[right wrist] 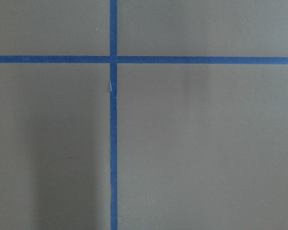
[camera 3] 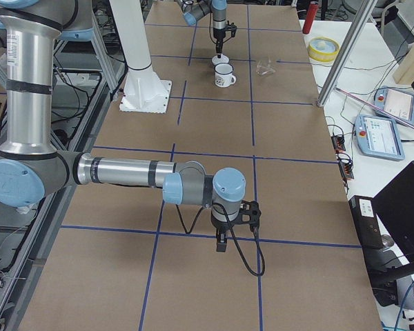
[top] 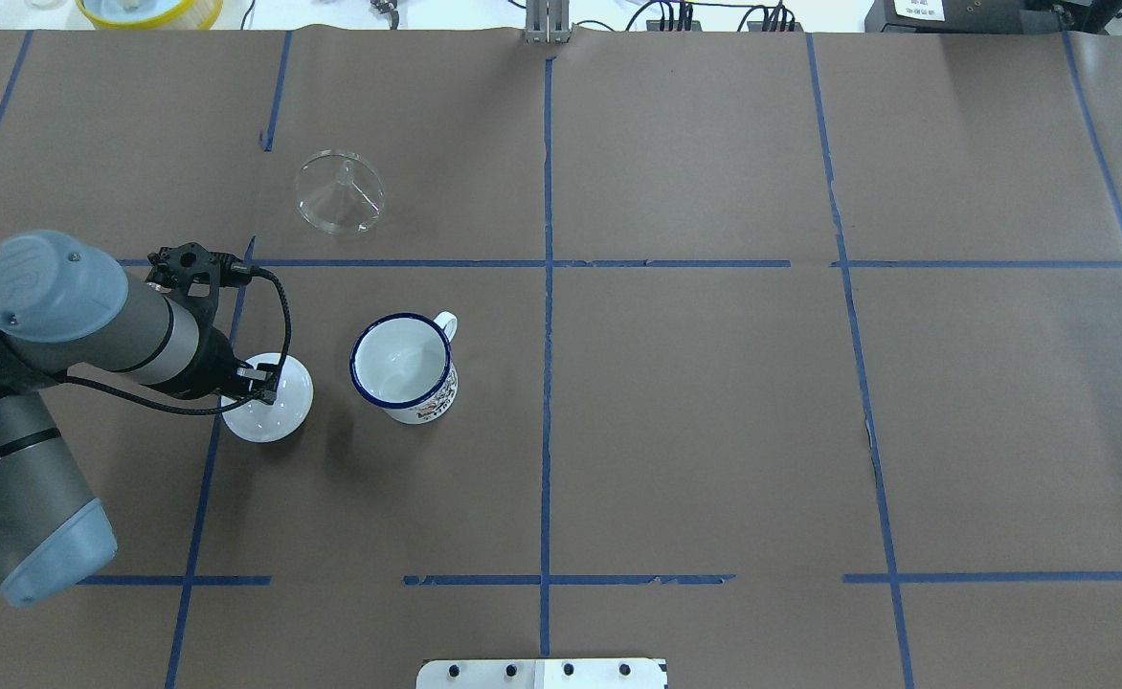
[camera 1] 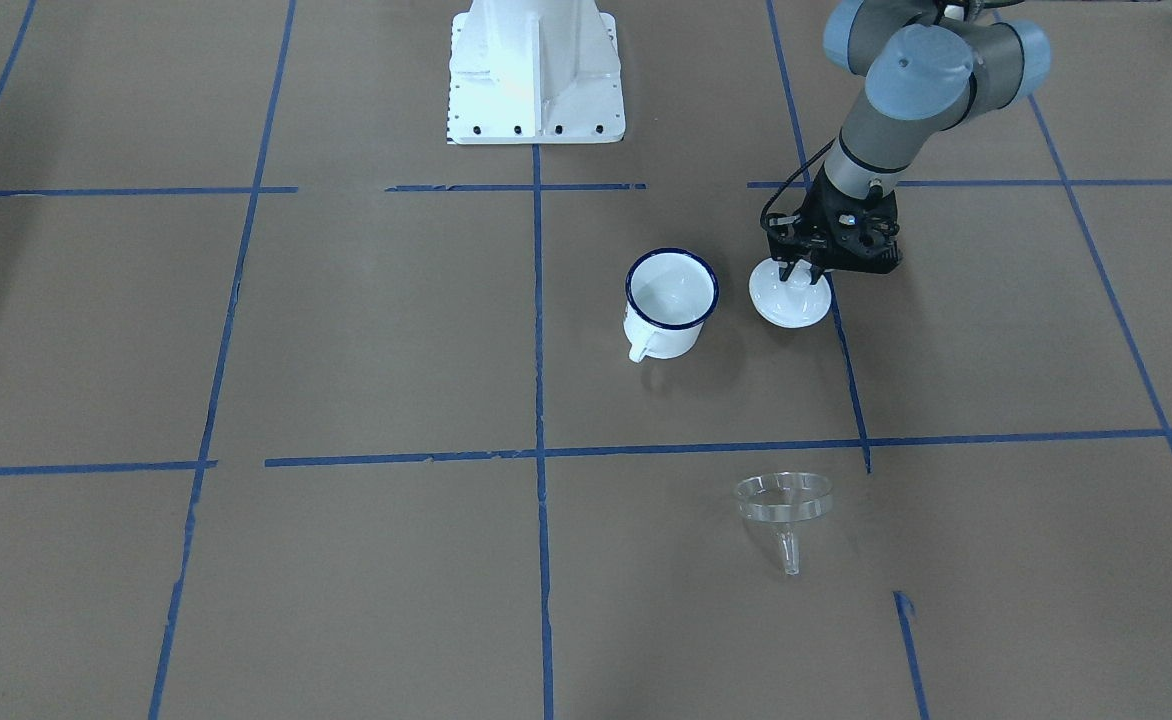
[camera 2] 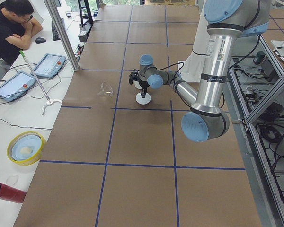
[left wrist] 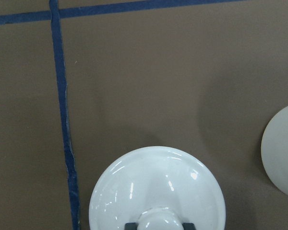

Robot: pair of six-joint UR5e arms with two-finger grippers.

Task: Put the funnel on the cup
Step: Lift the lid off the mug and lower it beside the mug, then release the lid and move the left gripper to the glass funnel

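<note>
The clear funnel (camera 1: pixel 784 500) lies on the brown table paper on its side, alone, far from both arms; it also shows in the overhead view (top: pixel 339 191). The white mug with the blue rim (camera 1: pixel 671 303) stands upright and empty (top: pixel 403 368). My left gripper (camera 1: pixel 804 272) is down beside the mug, shut on the knob of a white domed lid (camera 1: pixel 789 298) that is held just above the table. In the left wrist view the knob sits between the two fingertips (left wrist: pixel 158 225). My right gripper (camera 3: pixel 221 243) hangs far from these things; I cannot tell if it is open.
The robot's white base (camera 1: pixel 536 75) stands at the table's robot side. Blue tape lines (top: pixel 547 287) cross the paper. A yellow dish (top: pixel 145 10) sits beyond the far table edge. The mug's edge shows at the right of the left wrist view (left wrist: pixel 283 153).
</note>
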